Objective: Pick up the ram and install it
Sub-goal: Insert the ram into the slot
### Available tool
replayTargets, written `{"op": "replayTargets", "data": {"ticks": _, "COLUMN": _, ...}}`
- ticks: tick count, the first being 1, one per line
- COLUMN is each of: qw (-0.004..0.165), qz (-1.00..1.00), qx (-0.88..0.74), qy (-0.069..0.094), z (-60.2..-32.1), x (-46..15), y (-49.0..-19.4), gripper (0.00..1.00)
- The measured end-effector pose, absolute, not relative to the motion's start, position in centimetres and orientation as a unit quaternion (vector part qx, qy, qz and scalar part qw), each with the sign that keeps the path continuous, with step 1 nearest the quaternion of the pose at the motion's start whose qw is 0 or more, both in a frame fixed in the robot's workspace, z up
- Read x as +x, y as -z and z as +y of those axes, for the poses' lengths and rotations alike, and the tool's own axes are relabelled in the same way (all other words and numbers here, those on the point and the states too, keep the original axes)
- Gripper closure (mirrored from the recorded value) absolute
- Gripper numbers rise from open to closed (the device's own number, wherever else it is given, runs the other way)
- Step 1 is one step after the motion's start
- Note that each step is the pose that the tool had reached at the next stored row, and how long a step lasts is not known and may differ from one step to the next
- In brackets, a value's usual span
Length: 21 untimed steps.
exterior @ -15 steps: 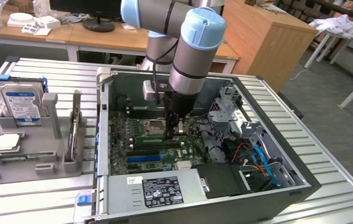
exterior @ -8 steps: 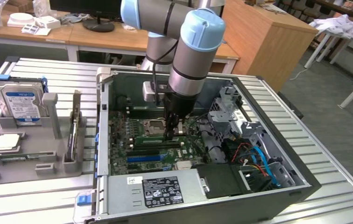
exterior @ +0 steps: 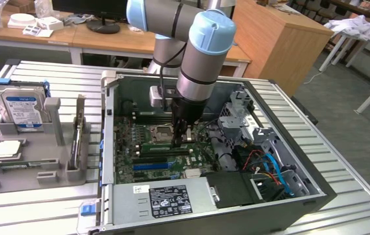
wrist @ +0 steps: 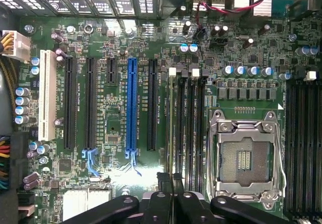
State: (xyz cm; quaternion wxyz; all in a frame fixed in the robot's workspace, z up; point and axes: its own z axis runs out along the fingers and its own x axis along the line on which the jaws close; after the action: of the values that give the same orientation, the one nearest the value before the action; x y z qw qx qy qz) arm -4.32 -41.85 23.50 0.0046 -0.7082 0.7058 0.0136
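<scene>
Green ram [exterior: 163, 145] stands on edge inside computer case [exterior: 108, 127], at dark slots [wrist: 193, 128], just beside silver socket [exterior: 162, 132]. Long side runs along slots, exterior view's left to right. Jaws pressed almost together right above ram, look like pinching top edge.

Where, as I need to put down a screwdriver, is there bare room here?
Bare slats of the ribbed metal table lie in front of the grey parts holder and along the exterior view's right of the open dark computer case. Inside the case it is crowded.
</scene>
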Motion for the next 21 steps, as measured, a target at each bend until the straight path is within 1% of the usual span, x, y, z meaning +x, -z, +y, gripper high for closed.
{"op": "replayTargets", "data": {"ticks": 21, "qw": 0.005, "qz": 0.706, "qx": -0.708, "qy": -0.014, "z": -41.81, "x": -4.33, "y": -23.26, "gripper": 0.88}}
